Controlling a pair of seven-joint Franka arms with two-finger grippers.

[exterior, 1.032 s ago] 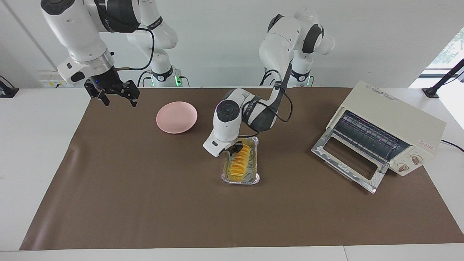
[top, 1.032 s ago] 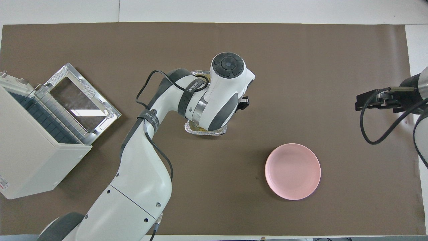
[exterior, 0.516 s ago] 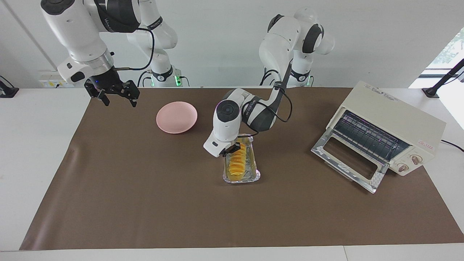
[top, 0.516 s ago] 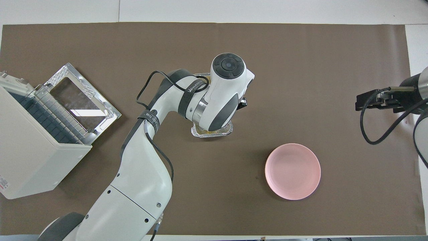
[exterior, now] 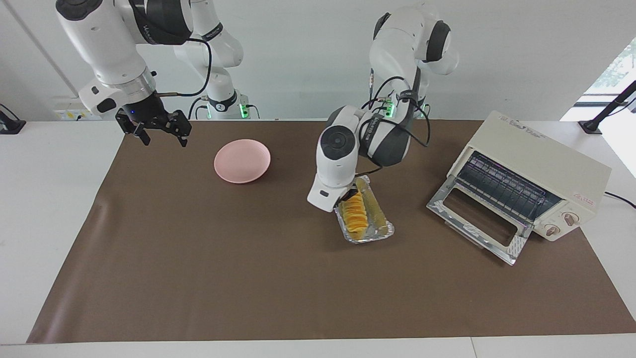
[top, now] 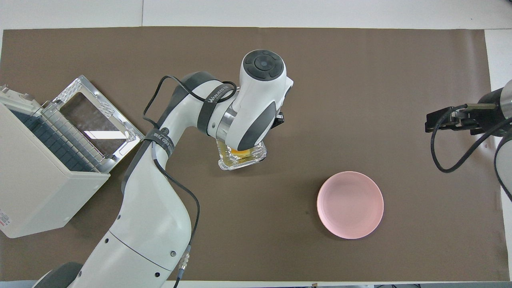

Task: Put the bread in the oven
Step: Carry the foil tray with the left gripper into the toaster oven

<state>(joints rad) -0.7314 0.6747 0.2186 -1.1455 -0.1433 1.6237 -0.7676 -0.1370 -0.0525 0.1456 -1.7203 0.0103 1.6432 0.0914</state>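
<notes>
**Left gripper clamped on the foil tray's rim, oven door down**

I take the oven as my landmark and go from the biggest thing down.

The mat (exterior: 198, 278) is brown and covers most of the white table (exterior: 49, 199); the oven stands on it.

The oven (exterior: 534, 171) sits at the left arm's end of the table, turned at an angle. Its door (exterior: 477, 226) is folded down flat on the mat in front of it, and I can see the wire rack (exterior: 502, 186) inside. Two knobs (exterior: 561, 224) sit on its front panel, beside the door.

The left arm reaches out from its base toward the middle of the table, its wrist bent down just beside the oven door. The right arm waits at the end of the table away from the oven.

The plate (exterior: 242, 160) is pink, round and lies well apart from the oven, toward the right arm's end.

The bread (exterior: 357, 218), yellow-orange slices in a foil tray, is near the oven door, between the oven and the plate. It looks tilted, and I cannot tell whether it has left the mat.

The left gripper (exterior: 348, 198) is closed tight on the foil tray's rim at the side away from the oven; in the overhead view the wrist hides most of it.

The right gripper (exterior: 159, 130) hangs over the mat's edge, well apart from the oven, fingers spread wide and holding nothing.
</notes>
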